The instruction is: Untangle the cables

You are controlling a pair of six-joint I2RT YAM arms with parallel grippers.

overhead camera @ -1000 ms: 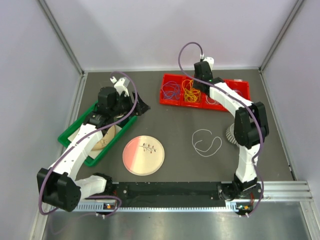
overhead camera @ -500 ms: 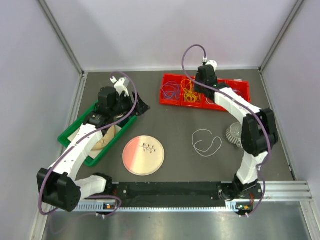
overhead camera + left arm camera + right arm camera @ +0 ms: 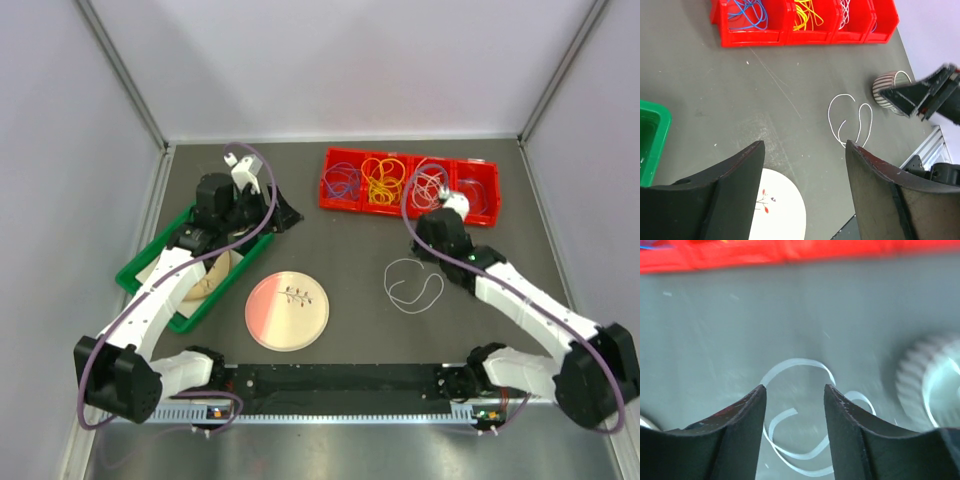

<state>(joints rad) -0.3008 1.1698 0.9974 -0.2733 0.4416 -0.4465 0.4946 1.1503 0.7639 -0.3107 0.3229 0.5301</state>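
A loose white cable (image 3: 412,283) lies looped on the dark table; it also shows in the left wrist view (image 3: 829,112) and the right wrist view (image 3: 800,361). A red bin (image 3: 409,209) at the back holds blue-purple cables (image 3: 344,180), yellow cables (image 3: 383,181) and white cables (image 3: 430,186) in separate compartments. My right gripper (image 3: 432,243) hangs open and empty just above the loose white cable, its jaws (image 3: 794,387) framing the loop. My left gripper (image 3: 285,212) is open and empty (image 3: 805,145), beside the green bin.
A pink-white plate (image 3: 287,310) lies near the front middle. A green bin (image 3: 133,266) stands at the left under the left arm. A striped cup (image 3: 892,84) stands right of the white cable, mostly hidden by the right arm from above.
My right arm has swung from above the red bin back toward the near side over the loose white cable. The left arm has not moved.
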